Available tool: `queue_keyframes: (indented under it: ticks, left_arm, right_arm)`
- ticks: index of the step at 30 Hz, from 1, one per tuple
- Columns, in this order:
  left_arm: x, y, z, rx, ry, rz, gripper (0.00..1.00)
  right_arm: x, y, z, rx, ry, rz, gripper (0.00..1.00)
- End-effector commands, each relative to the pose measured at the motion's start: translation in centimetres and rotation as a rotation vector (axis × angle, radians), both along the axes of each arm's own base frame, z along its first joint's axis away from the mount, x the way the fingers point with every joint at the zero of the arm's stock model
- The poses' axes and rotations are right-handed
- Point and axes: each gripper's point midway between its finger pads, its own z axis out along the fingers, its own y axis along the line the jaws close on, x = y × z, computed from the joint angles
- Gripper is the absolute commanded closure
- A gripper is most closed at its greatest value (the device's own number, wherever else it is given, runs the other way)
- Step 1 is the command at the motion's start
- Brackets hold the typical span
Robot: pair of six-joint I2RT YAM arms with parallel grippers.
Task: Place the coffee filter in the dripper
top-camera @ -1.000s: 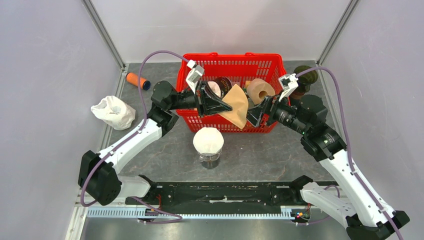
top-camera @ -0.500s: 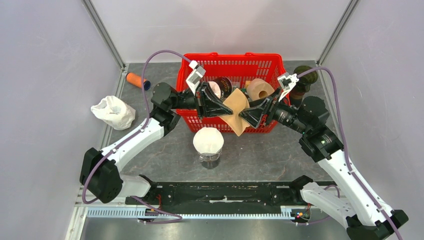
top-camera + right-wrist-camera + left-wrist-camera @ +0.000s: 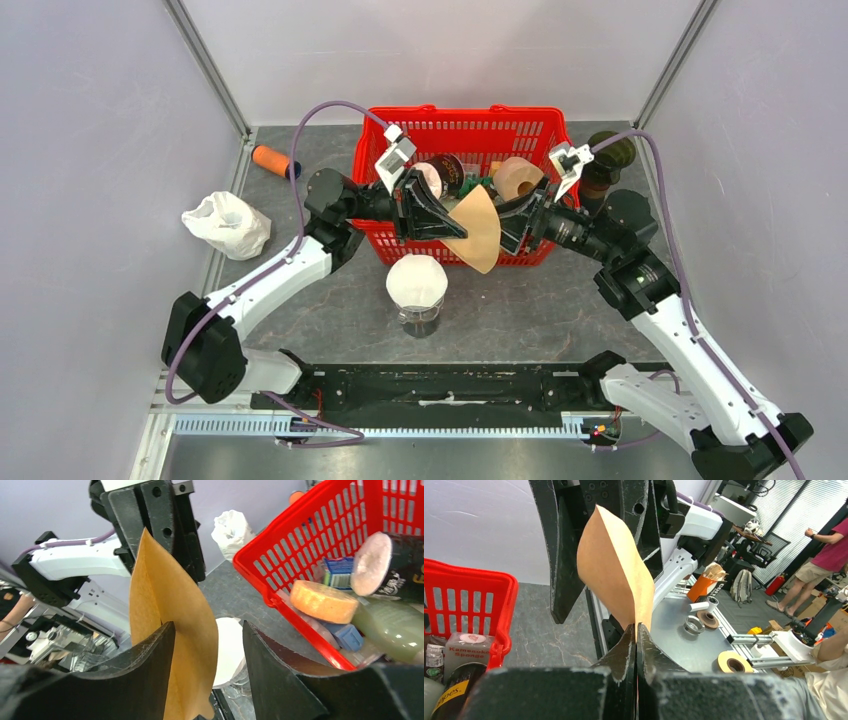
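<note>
The brown paper coffee filter [image 3: 480, 232] hangs in the air over the front rim of the red basket [image 3: 462, 125], just above and to the right of the white dripper [image 3: 417, 280] on its glass carafe [image 3: 418, 320]. My left gripper [image 3: 447, 222] is shut on the filter's pointed end; in the left wrist view [image 3: 636, 628] the filter [image 3: 616, 570] bulges open beyond it. My right gripper [image 3: 512, 226] is open at the filter's other side. In the right wrist view [image 3: 209, 627] the filter's curved edge [image 3: 170, 610] lies between the jaws against the left finger [image 3: 145, 675]. The dripper [image 3: 231, 650] shows below.
The basket holds a sponge [image 3: 322, 600], bottles and a tape roll [image 3: 520, 178]. An orange cylinder [image 3: 272, 160] and a white crumpled bag [image 3: 227, 223] lie at the left. A dark green object [image 3: 612, 155] stands at the back right. A black rail [image 3: 450, 385] runs along the front.
The filter is about as wide as before, with its curved edge now facing right, and hangs a little nearer the front. My right gripper moved in onto it and has partly closed.
</note>
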Motion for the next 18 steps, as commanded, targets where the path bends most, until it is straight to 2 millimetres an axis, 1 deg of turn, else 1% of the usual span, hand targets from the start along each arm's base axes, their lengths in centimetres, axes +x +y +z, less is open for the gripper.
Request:
queue_keyframes:
  ticks: [1,6,9,10,12,14,16,17,18]
  left_arm:
    - [-1.3,0.3,1.0,-0.017,-0.044,-0.069,0.98]
    - [-2.5,0.6,1.6,-0.044,-0.060,-0.132,0.98]
    - [-2.5,0.5,1.5,-0.047,-0.056,-0.143,0.98]
    - [-2.4,0.4,1.5,-0.044,-0.050,-0.143,0.98]
    - [-2.0,0.2,1.5,-0.040,-0.036,-0.142,0.98]
    - [-1.8,0.0,1.5,-0.036,-0.023,-0.145,0.98]
    - [-1.5,-0.2,1.6,-0.034,-0.013,-0.146,0.98]
    - [-1.5,-0.2,1.6,-0.033,-0.010,-0.146,0.98]
    - [-1.4,-0.3,1.7,-0.034,-0.009,-0.147,0.98]
  right_arm:
    - [-2.5,1.1,2.6,0.049,-0.091,0.166,0.40]
    - [-4.3,1.9,2.8,0.067,-0.110,0.312,0.42]
    - [-4.6,1.8,3.0,0.067,-0.127,0.317,0.42]
    - [-4.5,1.7,3.1,0.064,-0.132,0.302,0.44]
    - [-4.3,1.5,3.0,0.059,-0.129,0.284,0.52]
    - [-4.5,1.5,2.9,0.056,-0.123,0.287,0.66]
    - [-4.6,1.6,2.9,0.057,-0.110,0.296,0.75]
    - [-4.6,1.6,2.8,0.056,-0.108,0.300,0.81]
    - [-4.5,1.6,2.8,0.056,-0.100,0.298,0.91]
